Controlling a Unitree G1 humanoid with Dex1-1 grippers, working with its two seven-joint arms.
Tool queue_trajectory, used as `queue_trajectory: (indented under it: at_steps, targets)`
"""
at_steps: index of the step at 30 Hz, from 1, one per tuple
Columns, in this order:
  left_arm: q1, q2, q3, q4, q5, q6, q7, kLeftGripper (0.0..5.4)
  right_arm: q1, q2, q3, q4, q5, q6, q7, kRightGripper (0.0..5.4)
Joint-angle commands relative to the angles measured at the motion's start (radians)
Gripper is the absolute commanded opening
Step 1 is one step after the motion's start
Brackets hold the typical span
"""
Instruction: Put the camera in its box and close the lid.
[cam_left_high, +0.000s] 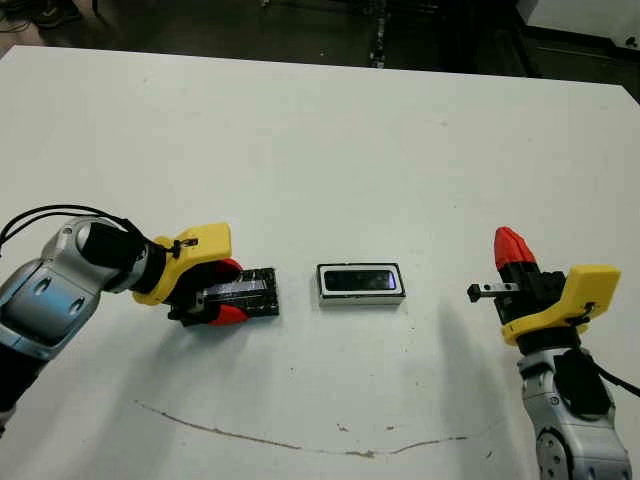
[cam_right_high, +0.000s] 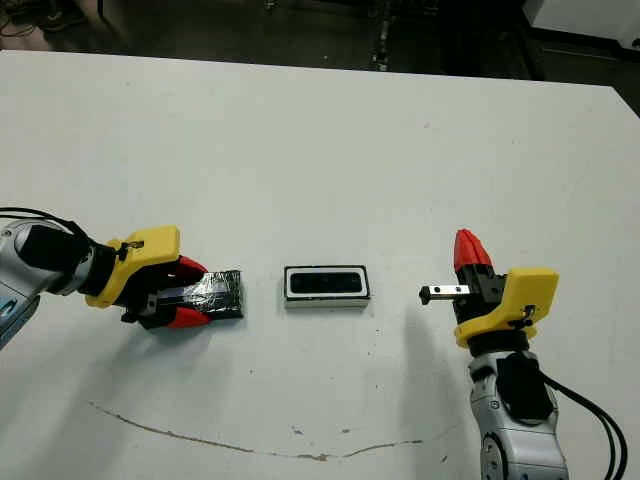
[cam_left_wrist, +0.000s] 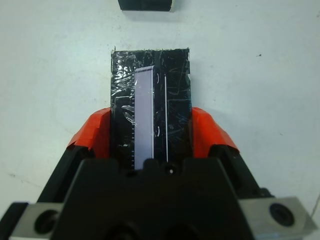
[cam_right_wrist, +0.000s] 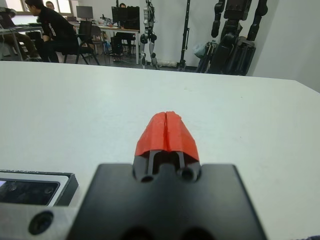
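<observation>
Two hands work this white desk (cam_left_high: 320, 130). The left hand (cam_left_high: 222, 292) is clamped on the lid (cam_left_high: 248, 293), one red finger on each long edge, the lid lying low at the desk. Just to its right, apart from it, sits the box (cam_left_high: 361, 283), and the camera (cam_left_high: 360, 279) already lies inside, filling the white tray. The right hand (cam_left_high: 509, 249) stands well off to the right with its fingertips pressed together, holding nothing.

What remains, I judge, is carrying the lid across and seating it. The crinkly glossy wrap looks slick, so the lid could slide or twist between the fingers. If it comes down skewed, an edge may catch the box rim and shove the light box along the desk, since nothing steadies it. The fingers straddling the lid's sides could also strike the box walls.

A thin brown scuff line (cam_left_high: 300, 440) curves across the desk's near part. Beyond the far edge, people sit at desks, with dark stands and equipment against the wall.
</observation>
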Motion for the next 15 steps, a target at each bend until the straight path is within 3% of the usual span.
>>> queue_trajectory:
  at_steps: [1,4,10,15]
  targets:
    - [0.028,-0.013,0.022,-0.004,-0.005,0.015,0.037,3.17,0.007,-0.014,-0.008,-0.006,0.006,0.014,0.0,0.0]
    - [0.019,-0.03,0.061,-0.019,-0.028,0.038,0.074,3.17,0.008,-0.013,-0.008,-0.008,0.01,0.021,-0.001,0.0]
    - [-0.041,-0.116,0.197,-0.011,-0.157,0.092,0.138,3.17,0.004,-0.018,-0.002,0.0,0.005,0.014,0.006,0.0]
    - [-0.142,-0.135,0.18,0.054,-0.199,0.153,0.127,3.17,0.001,-0.012,0.002,-0.01,0.01,0.031,0.002,0.0]
